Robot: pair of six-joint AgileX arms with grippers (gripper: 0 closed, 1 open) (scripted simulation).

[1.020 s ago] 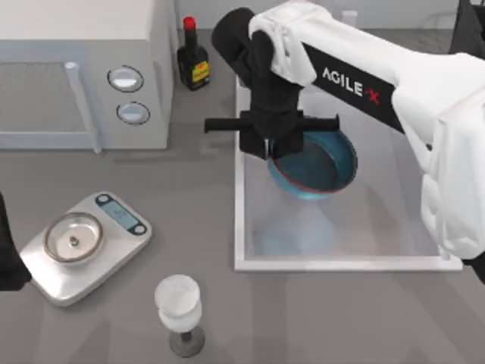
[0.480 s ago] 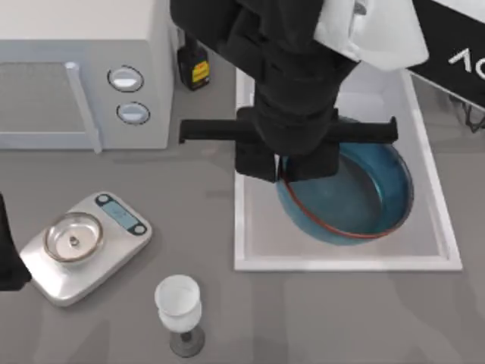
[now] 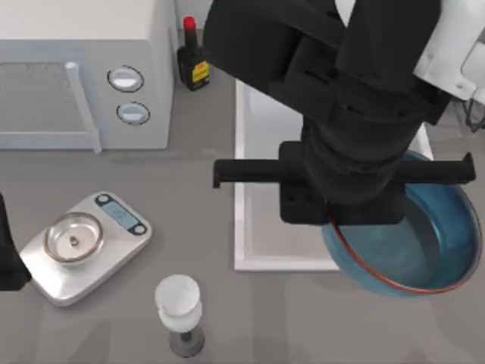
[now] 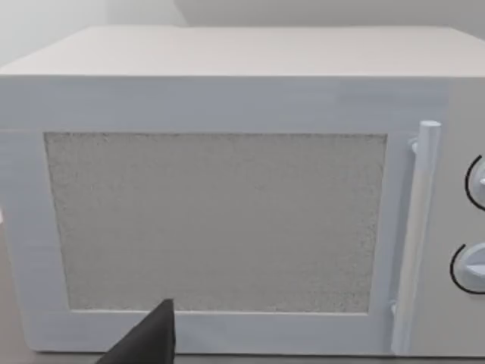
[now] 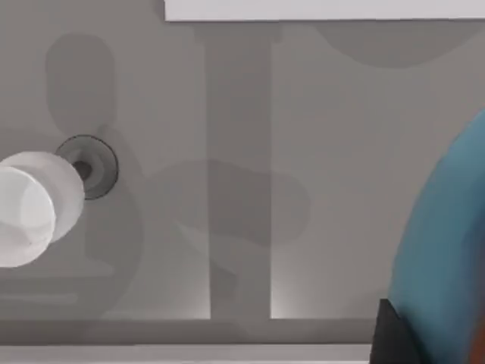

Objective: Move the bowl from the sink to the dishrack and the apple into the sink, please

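Right gripper (image 3: 333,224) holds the wide deep-blue translucent bowl (image 3: 424,254) by its rim at the bowl's nine o'clock. The bowl hangs over the white rectangular sink's (image 3: 241,189) five o'clock corner. Dishrack unseen; left arm parked, jaws indeterminable.

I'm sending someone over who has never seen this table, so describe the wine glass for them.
Start at the white microwave on the table's left. In front of it sits the kitchen scale, and the wine glass stands just right of that, near the front edge. It is the one stemmed, frosted-white, upright piece.
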